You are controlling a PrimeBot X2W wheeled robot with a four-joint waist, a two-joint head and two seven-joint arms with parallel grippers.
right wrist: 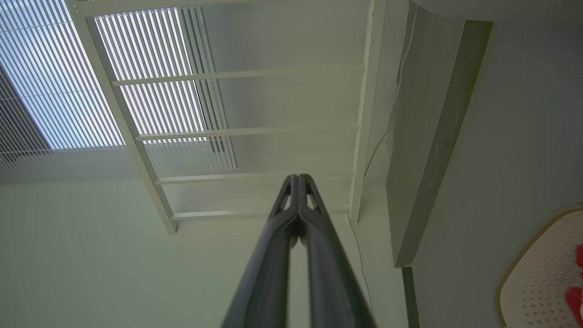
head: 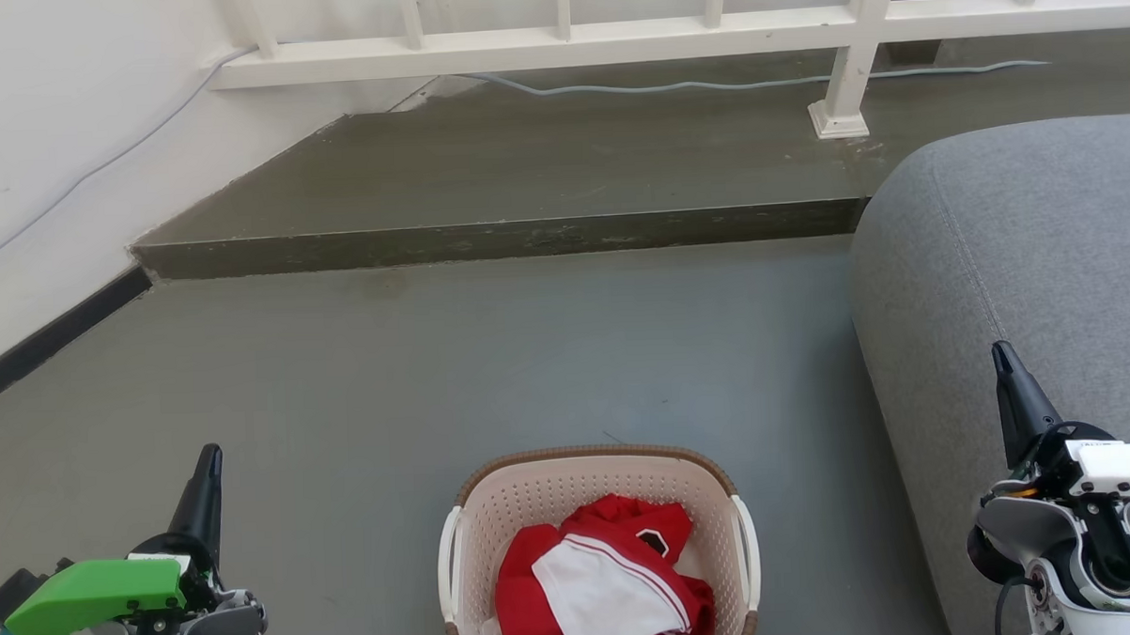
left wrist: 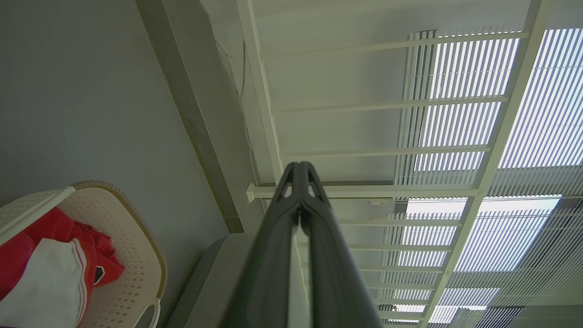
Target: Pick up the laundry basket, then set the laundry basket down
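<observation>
Head view: the laundry basket sits on the floor at low centre with red-and-white clothes inside. My left claw and right claw are well apart from it. Left wrist view: fingers pinched together, empty, basket at lower left. Right wrist view: fingers pressed together, holding nothing, basket edge at lower right. I judge the pick-up not begun, with grasp, lift and set-down all left.

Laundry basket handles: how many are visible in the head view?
2. On the laundry basket, the left handle runs along its left side, the right handle along its right; no more seem hidden.
</observation>
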